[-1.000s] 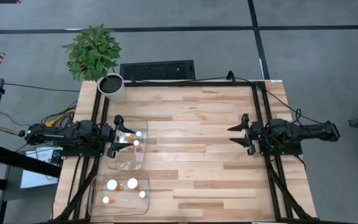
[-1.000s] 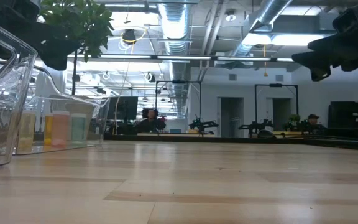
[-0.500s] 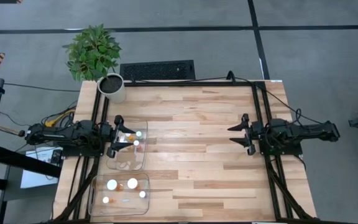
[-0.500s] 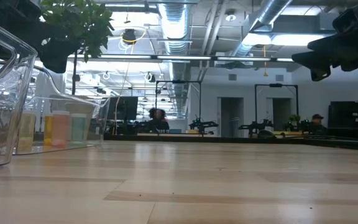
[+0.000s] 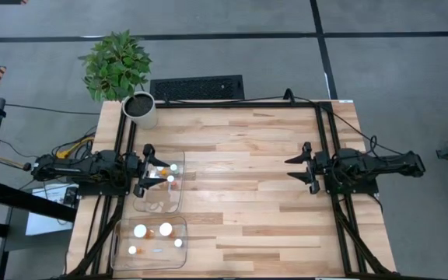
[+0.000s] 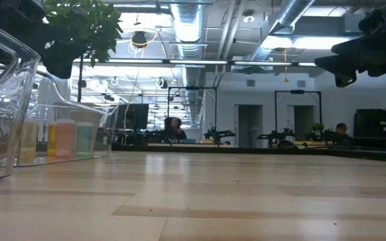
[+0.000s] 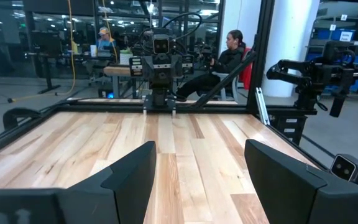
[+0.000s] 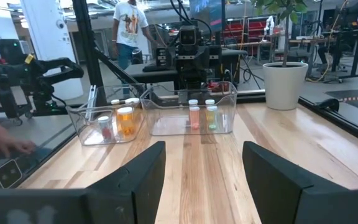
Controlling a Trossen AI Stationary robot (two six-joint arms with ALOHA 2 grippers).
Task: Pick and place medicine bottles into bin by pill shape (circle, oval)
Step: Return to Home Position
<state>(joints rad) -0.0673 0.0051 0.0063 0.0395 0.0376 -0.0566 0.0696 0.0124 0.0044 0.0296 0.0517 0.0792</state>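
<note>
Two clear plastic bins stand at the table's left. The far bin (image 5: 160, 183) holds a few small mixed-colour bottles with white caps (image 5: 170, 179). The near bin (image 5: 150, 243) holds several more (image 5: 141, 230). Both bins and their upright bottles (image 8: 194, 116) also show in the right wrist view. My left gripper (image 5: 145, 169) is open and empty over the far bin's left part; its fingers stand wide apart in the left wrist view (image 7: 197, 180). My right gripper (image 5: 295, 168) is open and empty above the table's right half, pointing toward the bins (image 8: 201, 180).
A potted plant in a white pot (image 5: 138, 109) stands at the far left corner. Black frame rails (image 5: 325, 155) run along both sides of the table. Bare wood (image 5: 239, 179) lies between the two grippers. People show in the room beyond the table.
</note>
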